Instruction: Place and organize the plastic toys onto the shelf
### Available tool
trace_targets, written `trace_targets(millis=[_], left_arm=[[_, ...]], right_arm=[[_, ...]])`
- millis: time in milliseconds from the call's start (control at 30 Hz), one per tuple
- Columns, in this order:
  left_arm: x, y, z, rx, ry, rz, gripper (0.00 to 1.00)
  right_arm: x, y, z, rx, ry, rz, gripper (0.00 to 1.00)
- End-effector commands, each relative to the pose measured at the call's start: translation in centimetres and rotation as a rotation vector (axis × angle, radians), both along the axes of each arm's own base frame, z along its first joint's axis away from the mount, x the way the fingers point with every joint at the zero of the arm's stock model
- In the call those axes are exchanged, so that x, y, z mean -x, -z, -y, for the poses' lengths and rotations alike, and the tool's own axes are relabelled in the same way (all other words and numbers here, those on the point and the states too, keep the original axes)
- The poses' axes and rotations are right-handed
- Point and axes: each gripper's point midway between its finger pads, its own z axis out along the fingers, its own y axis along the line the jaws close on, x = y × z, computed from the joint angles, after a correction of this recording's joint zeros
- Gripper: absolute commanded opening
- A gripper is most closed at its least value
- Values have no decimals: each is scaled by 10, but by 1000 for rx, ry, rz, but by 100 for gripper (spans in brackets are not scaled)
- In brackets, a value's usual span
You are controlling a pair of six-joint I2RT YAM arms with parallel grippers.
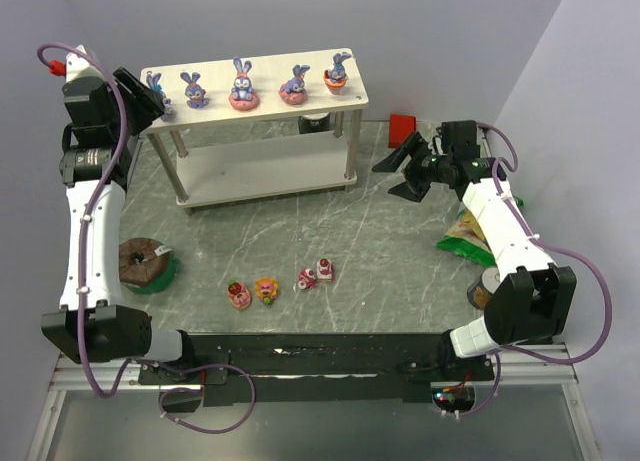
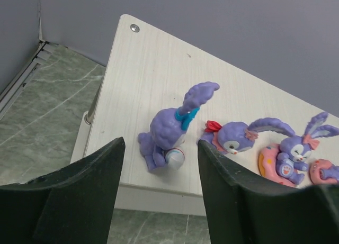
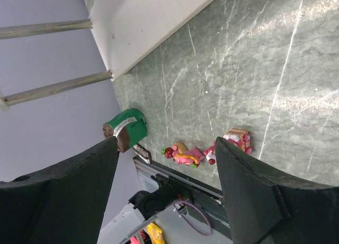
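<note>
Grey-green marbled bench (image 1: pixel 400 231): items resting on it.
Shelf (image 1: pixel 265 171) stands on its four posts toward the far left. Four sweets (image 1: pixel 266 289) lie in a loose row near the front edge, as two close pairs. Brown ring cake (image 1: pixel 138 259) on a green plate (image 1: pixel 166 272) sits at the left, in front of the shelf. Red block (image 1: pixel 403 126) at the far edge, right of the shelf. Green packet (image 1: pixel 462 243) and round container (image 1: pixel 481 287) at the right edge.

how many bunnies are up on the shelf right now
5, all in a row on the shelf top board: leftmost bunny, second bunny, middle bunny, fourth bunny, rightmost bunny. Lower board's visible part shows none.
</note>
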Motion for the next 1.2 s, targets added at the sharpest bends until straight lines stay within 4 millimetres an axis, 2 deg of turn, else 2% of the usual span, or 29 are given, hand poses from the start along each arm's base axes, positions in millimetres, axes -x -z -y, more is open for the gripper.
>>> trace_targets(millis=[0,400,633,833,967,1167], left_arm=[[-7,-13,-3,-2,-22,28,59],[-19,-8,-5,-53,-4,6,47],[-24,-13,5,-170,103,11,45],[-27,-13,13,-254,188,6,29],[-28,-10,16,-266,214,5,15],[-29,-14,22,-308,271,22,5]], right_arm=[[-3,-5,-2,-9,-5,38,80],[-1,0,0,-7,15,27,80],[0,3,1,-10,22,20,80],[1,4,1,-10,24,17,80],[2,5,1,-6,27,19,80],[2,6,1,-4,25,16,80]])
